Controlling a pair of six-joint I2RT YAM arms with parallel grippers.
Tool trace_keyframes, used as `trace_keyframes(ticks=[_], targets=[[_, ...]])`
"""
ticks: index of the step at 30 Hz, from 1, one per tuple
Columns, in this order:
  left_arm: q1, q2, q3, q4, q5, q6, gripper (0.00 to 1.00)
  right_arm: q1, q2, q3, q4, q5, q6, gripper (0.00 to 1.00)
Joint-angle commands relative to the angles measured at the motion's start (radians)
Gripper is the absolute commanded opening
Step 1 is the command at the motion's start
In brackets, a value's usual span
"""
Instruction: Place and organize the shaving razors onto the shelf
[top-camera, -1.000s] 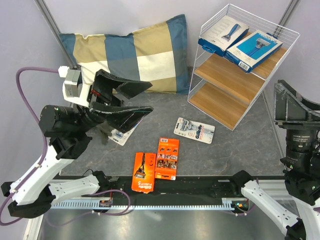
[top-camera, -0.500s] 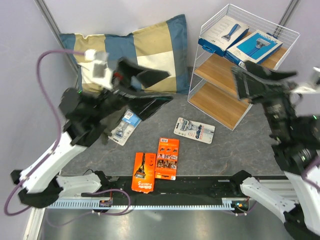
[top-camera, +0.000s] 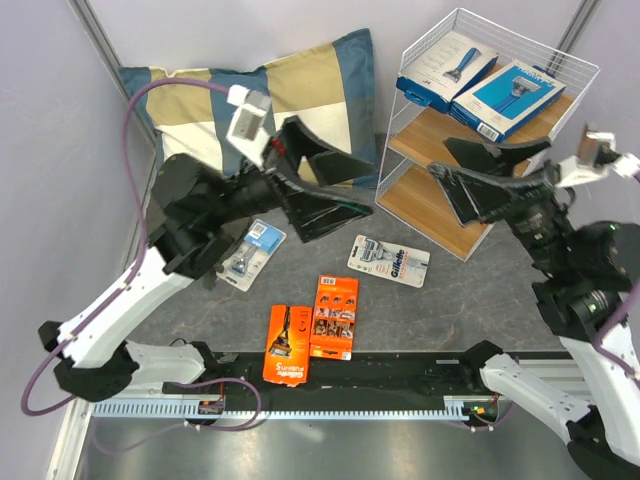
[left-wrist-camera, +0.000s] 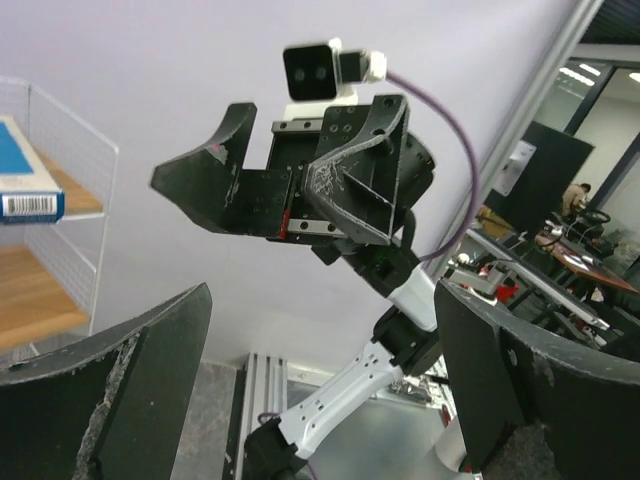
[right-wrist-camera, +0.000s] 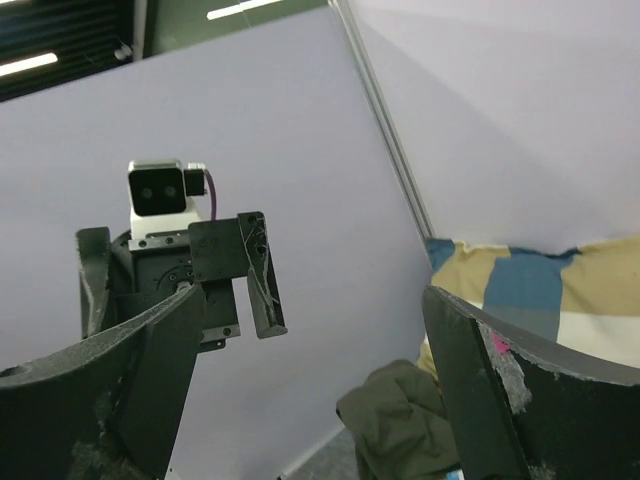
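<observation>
Inward since a second ago on both sides: in from 9 o'clock for the left claw (top-camera: 368, 190), now reaching toward centre above the counter (top-camera: 460, 290); in from the 3 o'clock edge for the right claw (top-camera: 440, 160), now hovering in front of the shelf (top-camera: 425, 208) at 2 o'clock. Jaws wide apart on each, gripping nothing, and the same story in both wrist views.

Already up on the top board: one blue box (top-camera: 445, 62) beside a second blue box (top-camera: 512, 95). Down flat on the counter: a blister pack (top-camera: 250, 255) at 9 o'clock beside the left arm, a second blister pack (top-camera: 388, 260) just right of centre, and at 6 o'clock an orange card (top-camera: 287, 345) seemingly edge to edge with a second orange card (top-camera: 334, 317).

Probably light, flat and fairly stiff, all four; likely slick on the clear plastic, bendy on the thin card. Best to pinch across the narrow width at mid-length, or over a tipped-up edge, with little to get under while lying flat.
</observation>
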Motion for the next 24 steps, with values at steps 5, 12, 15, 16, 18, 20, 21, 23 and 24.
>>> trace_keyframes(ticks=[5, 12, 15, 16, 18, 20, 21, 23, 24], targets=[[-0.004, -0.204, -0.156, 0.092, -0.006, 0.02, 1.0, 0.0, -0.118, -0.057, 0.077, 0.044, -0.018, 0.98], [-0.004, -0.27, -0.286, -0.118, -0.266, 0.189, 1.0, 0.001, -0.072, -0.114, -0.063, 0.117, -0.054, 0.98], [-0.004, -0.264, -0.32, -0.22, -0.369, 0.227, 1.0, 0.001, -0.042, -0.148, -0.111, 0.104, -0.073, 0.98], [-0.004, -0.261, -0.323, -0.244, -0.413, 0.236, 1.0, 0.001, -0.035, -0.158, -0.117, 0.104, -0.077, 0.98], [-0.002, -0.255, -0.346, -0.305, -0.467, 0.249, 1.0, 0.001, -0.026, -0.204, -0.13, 0.103, -0.081, 0.98], [0.001, -0.241, -0.374, -0.331, -0.523, 0.252, 1.0, 0.001, -0.012, -0.241, -0.14, 0.098, -0.087, 0.98], [0.004, -0.235, -0.379, -0.362, -0.535, 0.25, 1.0, 0.001, -0.006, -0.252, -0.151, 0.098, -0.102, 0.98], [0.013, -0.212, -0.392, -0.388, -0.543, 0.241, 1.0, 0.0, 0.018, -0.27, -0.172, 0.095, -0.122, 0.98], [0.016, -0.205, -0.399, -0.417, -0.567, 0.235, 1.0, 0.001, 0.029, -0.273, -0.201, 0.095, -0.136, 0.98]])
